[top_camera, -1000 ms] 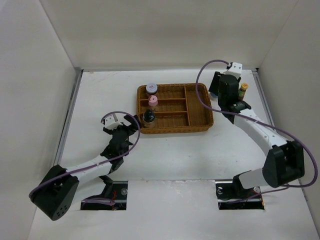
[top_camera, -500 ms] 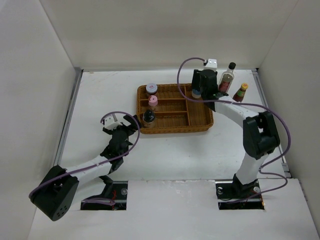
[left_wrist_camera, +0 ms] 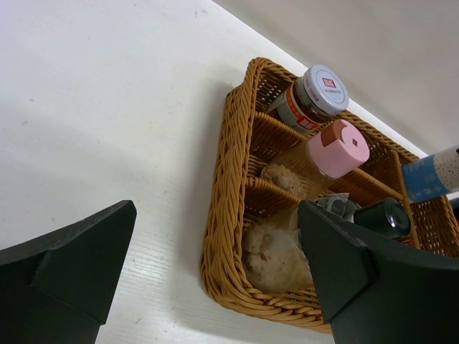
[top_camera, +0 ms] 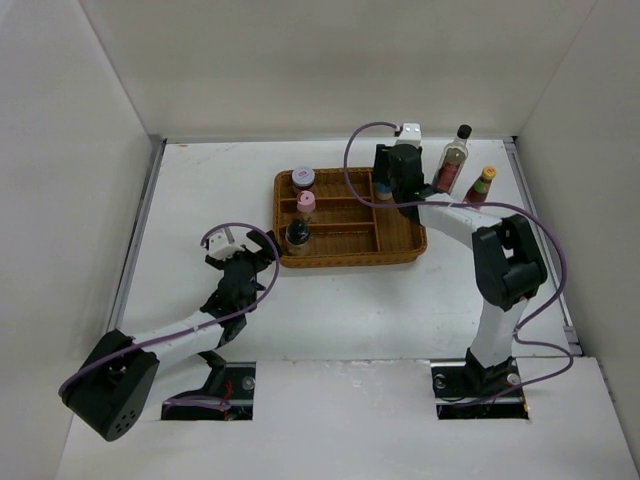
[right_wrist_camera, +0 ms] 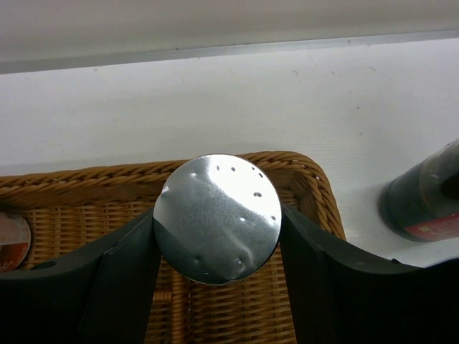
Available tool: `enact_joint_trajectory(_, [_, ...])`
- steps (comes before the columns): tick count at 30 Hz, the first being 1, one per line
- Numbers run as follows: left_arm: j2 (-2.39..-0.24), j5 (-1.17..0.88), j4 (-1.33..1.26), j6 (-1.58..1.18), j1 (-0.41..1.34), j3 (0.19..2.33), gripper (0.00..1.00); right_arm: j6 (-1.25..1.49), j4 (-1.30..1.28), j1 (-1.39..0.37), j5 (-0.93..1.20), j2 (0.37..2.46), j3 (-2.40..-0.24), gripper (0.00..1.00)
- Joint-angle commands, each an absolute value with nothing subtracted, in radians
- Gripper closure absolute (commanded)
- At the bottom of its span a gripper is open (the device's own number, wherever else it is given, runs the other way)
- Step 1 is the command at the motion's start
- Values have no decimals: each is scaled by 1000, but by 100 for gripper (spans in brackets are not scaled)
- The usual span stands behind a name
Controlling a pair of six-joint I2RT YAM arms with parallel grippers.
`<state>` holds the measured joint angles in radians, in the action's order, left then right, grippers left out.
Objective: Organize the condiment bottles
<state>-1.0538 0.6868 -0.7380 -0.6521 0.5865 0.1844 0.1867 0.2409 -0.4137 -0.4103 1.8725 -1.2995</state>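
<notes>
Wicker basket taken as the reference point. Just off its near-left corner hangs the left gripper, fingers spread wide with nothing between them, clear of the weave.

Left column of the basket, one jar per compartment, near to far:
- short black-capped bottle
- pink-lidded jar
- white-lidded jar

The long compartments to their right are bare.

Over the basket's far-right corner, inside the rim, the right gripper is clamped on the silver-lidded shaker, one finger pressed to each side. Whether the shaker's base touches the basket floor cannot be told.

Outside the basket, off its far-right corner on the white table, stand the tall clear black-capped bottle and, just right of it, the red sauce bottle with its yellow cap. Both are upright and close to the right arm.

Views differ. The left wrist view shows the jars' pale contents, red print on the far jar's lid, and the shaker's blue-and-white side. The right wrist view shows the dented lid with small holes. It also shows a dark, red-labelled bottle beyond the rim; which one is unclear.
</notes>
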Motion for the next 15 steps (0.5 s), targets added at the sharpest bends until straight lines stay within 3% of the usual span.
enact_joint_trajectory(1, [-1052,666,-790,-663,581,187,0,178,380,-423,-425,1873,-1373,43])
enact_joint_trajectory(11, [-1063,661,-796,-666,582,187,0,161,382,-423,-462,1890,-1387,41])
enact_joint_trajectory(15, [-1061,653,-796,-666,581,189,0,163,370,-423,-454,1881,-1368,27])
